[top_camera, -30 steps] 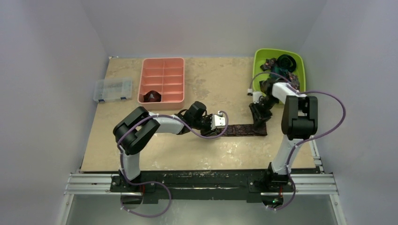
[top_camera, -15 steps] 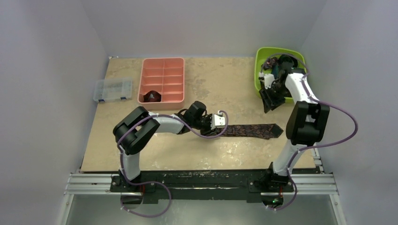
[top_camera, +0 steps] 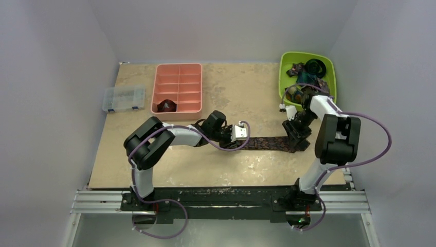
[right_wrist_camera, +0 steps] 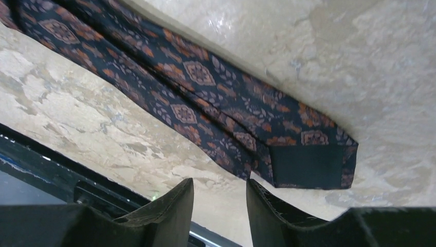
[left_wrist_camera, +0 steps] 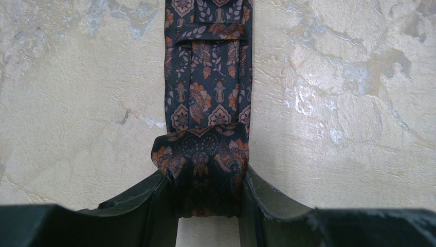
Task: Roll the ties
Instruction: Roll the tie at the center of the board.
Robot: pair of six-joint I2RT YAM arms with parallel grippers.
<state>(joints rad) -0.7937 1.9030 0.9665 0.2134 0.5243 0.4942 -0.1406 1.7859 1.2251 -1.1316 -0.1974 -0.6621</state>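
A dark brown-maroon patterned tie [top_camera: 267,143] lies flat across the table's middle. My left gripper [top_camera: 241,135] is shut on its folded narrow end [left_wrist_camera: 205,170], and the strip runs away from the fingers [left_wrist_camera: 208,62]. My right gripper [top_camera: 297,138] is open and empty, just above the tie's wide end [right_wrist_camera: 288,146]; the fabric lies beyond the fingertips, not between them. Other ties, some coiled, lie in the green bin [top_camera: 329,72]. One rolled dark tie [top_camera: 167,106] sits in the pink tray [top_camera: 177,69].
A clear plastic parts box [top_camera: 123,98] sits at the table's left edge. The pink compartment tray stands at the back centre-left and the green bin at the back right. The table's near edge and black rail [right_wrist_camera: 77,180] show just below the right gripper.
The right arm swung back from the green bin to above the tie's wide end. The tie lay stretched out half a second ago. The left gripper has held still on the narrow end.
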